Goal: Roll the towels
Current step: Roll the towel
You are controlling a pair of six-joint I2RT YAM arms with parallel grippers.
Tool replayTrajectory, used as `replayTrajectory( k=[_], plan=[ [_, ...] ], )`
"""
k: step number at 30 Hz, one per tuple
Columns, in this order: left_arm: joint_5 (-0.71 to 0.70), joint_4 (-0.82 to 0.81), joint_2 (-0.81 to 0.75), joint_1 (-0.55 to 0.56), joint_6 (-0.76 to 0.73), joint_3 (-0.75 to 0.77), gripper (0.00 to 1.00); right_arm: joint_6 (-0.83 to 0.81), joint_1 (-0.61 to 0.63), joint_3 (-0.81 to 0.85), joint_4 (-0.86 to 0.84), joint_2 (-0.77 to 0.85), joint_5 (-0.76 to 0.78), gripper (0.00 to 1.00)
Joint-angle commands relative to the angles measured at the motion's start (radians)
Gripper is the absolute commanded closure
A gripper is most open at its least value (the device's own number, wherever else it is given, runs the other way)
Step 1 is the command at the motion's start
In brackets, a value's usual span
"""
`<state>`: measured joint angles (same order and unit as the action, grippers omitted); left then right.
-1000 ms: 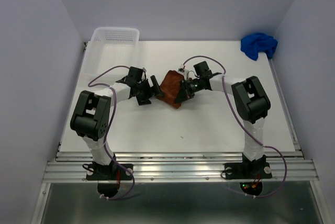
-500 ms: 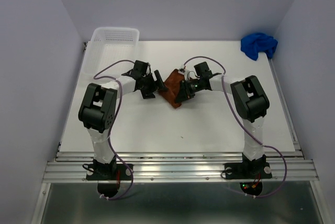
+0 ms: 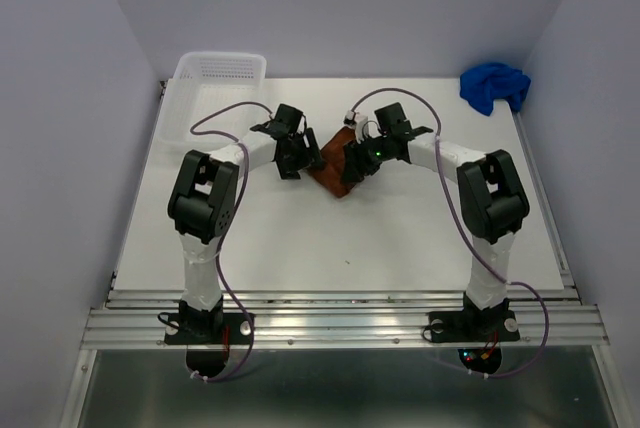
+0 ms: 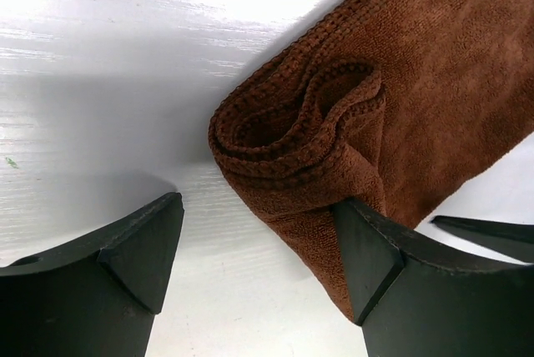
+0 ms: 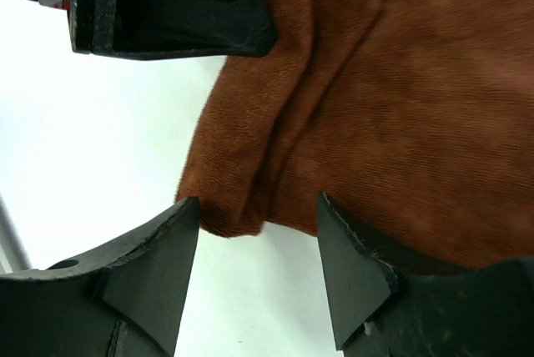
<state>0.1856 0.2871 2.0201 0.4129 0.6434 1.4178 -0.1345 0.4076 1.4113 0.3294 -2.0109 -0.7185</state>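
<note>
Rust-brown towel (image 4: pixel 417 82), part-rolled, points its coiled end at the left pincer (image 4: pixel 257 236); it and the right pincer (image 5: pixel 257 207) both gape.

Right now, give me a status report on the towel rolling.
Left end effector open, astride rolled end of the rust-brown towel. Right end effector open at its edge. Blue towel bunched far right, not yet rolled. Nothing in the way.

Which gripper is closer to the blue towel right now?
Right. The right gripper is at the right edge of the brown towel, mid-table, facing away from the blue towel in the far right corner; the left gripper is across the brown towel, farther off.
</note>
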Motion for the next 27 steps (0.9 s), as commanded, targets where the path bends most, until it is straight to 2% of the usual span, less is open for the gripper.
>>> replayTrajectory(
  k=[1, 6, 16, 23, 27],
  plan=[
    [-0.080, 0.092, 0.035, 0.006, -0.030, 0.039, 0.17, -0.102, 0.022, 0.015, -0.020, 0.095, 0.221, 0.36],
    [-0.090, 0.116, 0.051, 0.007, -0.024, 0.058, 0.17, -0.207, 0.089, -0.018, -0.032, 0.146, 0.304, 0.35],
    [-0.092, 0.133, 0.052, 0.013, -0.019, 0.063, 0.17, -0.341, 0.218, -0.169, -0.230, 0.235, 0.451, 0.35],
    [-0.090, 0.136, 0.054, 0.013, -0.021, 0.058, 0.17, -0.408, 0.250, -0.178, -0.196, 0.230, 0.360, 0.36],
    [-0.087, 0.136, 0.054, 0.015, -0.021, 0.055, 0.17, -0.441, 0.260, -0.172, -0.185, 0.184, 0.399, 0.36]
  ],
)
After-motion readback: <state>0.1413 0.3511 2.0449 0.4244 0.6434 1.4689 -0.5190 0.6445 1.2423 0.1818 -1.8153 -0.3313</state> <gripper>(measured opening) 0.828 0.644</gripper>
